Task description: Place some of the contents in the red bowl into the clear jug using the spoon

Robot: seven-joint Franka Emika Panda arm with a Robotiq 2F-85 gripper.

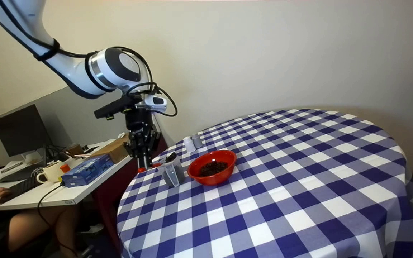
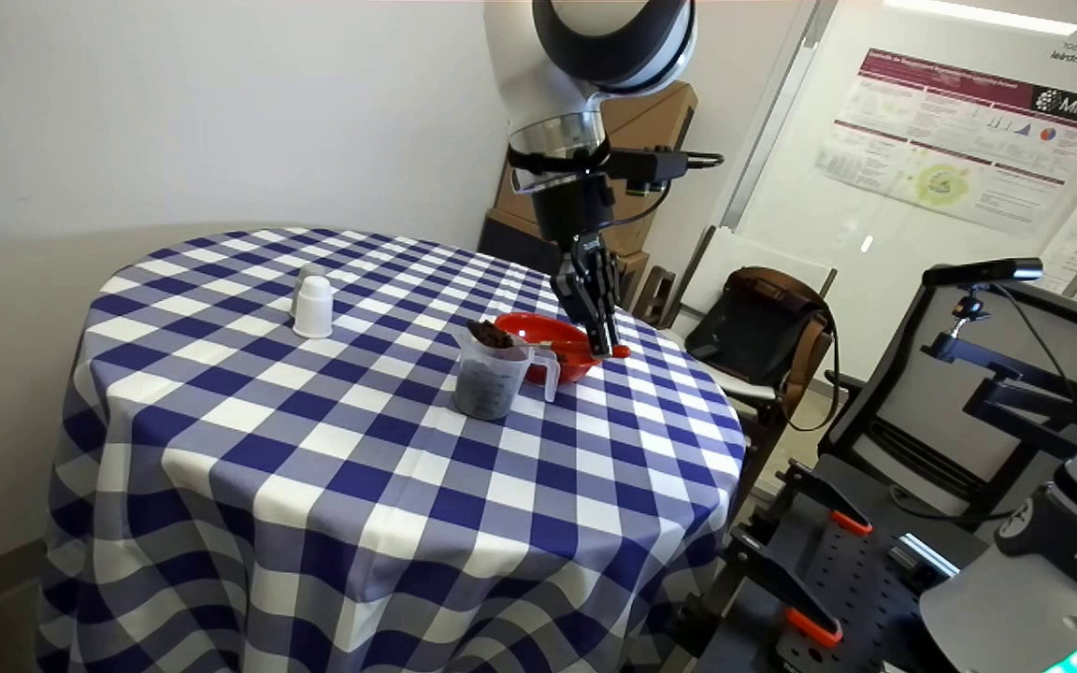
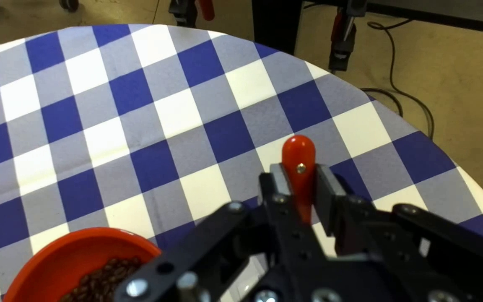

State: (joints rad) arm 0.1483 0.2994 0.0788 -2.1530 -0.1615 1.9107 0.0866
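Far left of the black two-fingered gripper (image 1: pixel 144 164): a white-topped desk (image 1: pixel 81 190) bearing a flat black monitor (image 1: pixel 20 129) and a rounded cream mug (image 1: pixel 52 173).
Nearer left of the gripper: a blue printed box (image 1: pixel 87 171) and, just beyond it on the same desk, a brown cardboard box (image 1: pixel 116 152).
Gripper: pointing down, its fingers drawn in until only a handle's thickness parts them; it has hold of the spoon.
Slim spoon with a rounded orange-red handle (image 3: pixel 299 159): pinched between the fingertips, one end jutting out to their left, the other side running right toward the jug's mouth; its head cannot be made out.
Colourless see-through jug (image 2: pixel 487 388) with a side handle: upright, just right of the gripper and a little lower.
Small dark brown-black bits (image 1: pixel 171 157): one heap at the jug's mouth, right of the fingertips, whether on the spoon's head or the jug itself I cannot tell; more lie in the bowl.
White upright container (image 1: pixel 189 144) and greyish container (image 1: pixel 197 141): side by side, right of the gripper, farther back than the jug.
Bright red, round, glossy bowl (image 1: pixel 215 180): farther right of the gripper, past the jug; in the wrist view, lower left of the fingertips.
Blue-and-white checked tablecloth (image 1: pixel 299 172): under jug, containers and bowl, reaching farthest right of the gripper.
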